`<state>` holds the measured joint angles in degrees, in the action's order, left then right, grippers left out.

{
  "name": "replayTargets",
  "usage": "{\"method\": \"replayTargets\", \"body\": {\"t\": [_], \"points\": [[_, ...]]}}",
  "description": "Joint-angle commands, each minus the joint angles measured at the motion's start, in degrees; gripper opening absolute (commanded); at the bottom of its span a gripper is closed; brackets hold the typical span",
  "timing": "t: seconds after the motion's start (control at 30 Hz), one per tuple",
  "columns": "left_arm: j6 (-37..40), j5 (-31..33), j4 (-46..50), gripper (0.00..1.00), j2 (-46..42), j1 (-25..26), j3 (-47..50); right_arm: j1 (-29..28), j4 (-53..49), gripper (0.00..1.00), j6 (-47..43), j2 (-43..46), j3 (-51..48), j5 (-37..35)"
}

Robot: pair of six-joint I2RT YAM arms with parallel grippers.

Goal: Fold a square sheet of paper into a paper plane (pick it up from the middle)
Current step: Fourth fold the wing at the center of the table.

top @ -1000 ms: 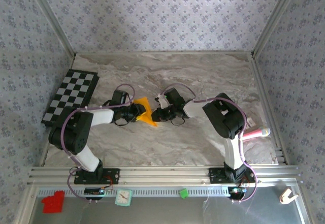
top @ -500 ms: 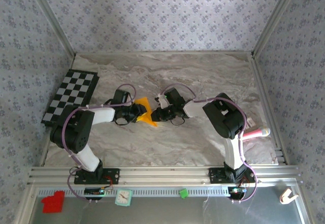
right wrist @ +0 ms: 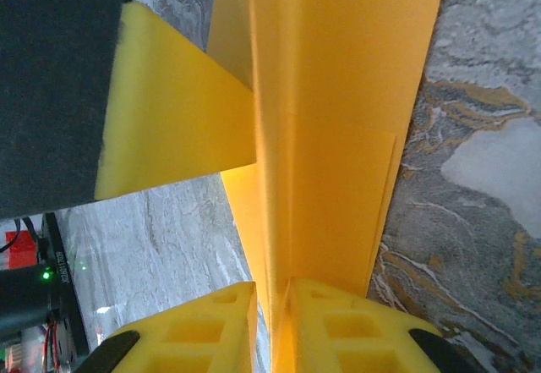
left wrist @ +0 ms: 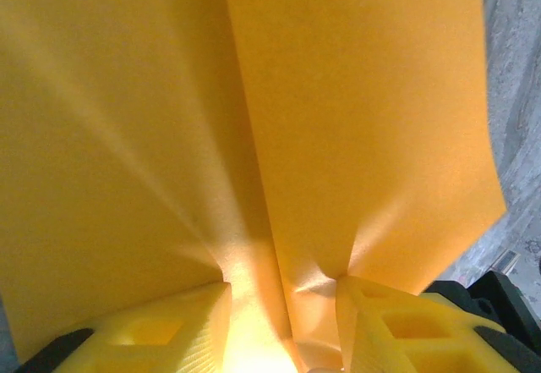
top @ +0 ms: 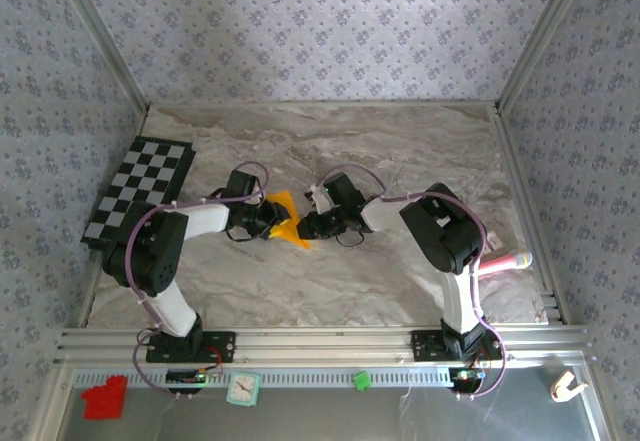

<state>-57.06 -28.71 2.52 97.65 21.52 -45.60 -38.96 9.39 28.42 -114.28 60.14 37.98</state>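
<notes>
The orange square sheet of paper (top: 285, 219) is creased and folded into layers, and is held up just above the marble table's middle between both grippers. My left gripper (top: 268, 219) comes at it from the left. In the left wrist view the paper (left wrist: 338, 119) bunches between the yellow fingertips (left wrist: 190, 314), and the left gripper (left wrist: 283, 293) is part open around it. My right gripper (top: 306, 226) meets it from the right. The paper's folded edge (right wrist: 338, 94) runs between the right gripper's (right wrist: 272, 293) jaws, which stand narrowly open with a sliver of gap on the left side. The left gripper's finger (right wrist: 169, 119) shows beyond.
A black-and-white checkered mat (top: 140, 189) lies at the table's left edge. A pink and white object (top: 505, 261) rests near the right rail. Below the front rail sit a red block (top: 105, 398), a small white clock (top: 242, 390) and a green cube (top: 361, 380).
The right gripper's jaws have eased slightly apart around the paper. The left gripper has hardly moved. The paper has stayed in place.
</notes>
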Motion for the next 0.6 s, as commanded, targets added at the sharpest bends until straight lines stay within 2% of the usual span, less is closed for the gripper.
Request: {"method": "replayTargets", "body": {"t": [0.0,0.3,0.57], "points": [[-0.69,6.72,10.15,0.40,3.76,0.20,1.36,0.88,-4.40,0.19,-1.96,0.64,-1.18,-3.50],[-0.67,7.88,15.32,0.42,6.09,0.28,-0.71,0.48,-5.52,0.20,-3.63,2.12,-0.65,-4.80],[-1.48,8.14,15.67,0.41,6.69,0.28,-0.55,0.13,-5.97,0.19,-3.99,1.11,-0.13,-5.30]]}}
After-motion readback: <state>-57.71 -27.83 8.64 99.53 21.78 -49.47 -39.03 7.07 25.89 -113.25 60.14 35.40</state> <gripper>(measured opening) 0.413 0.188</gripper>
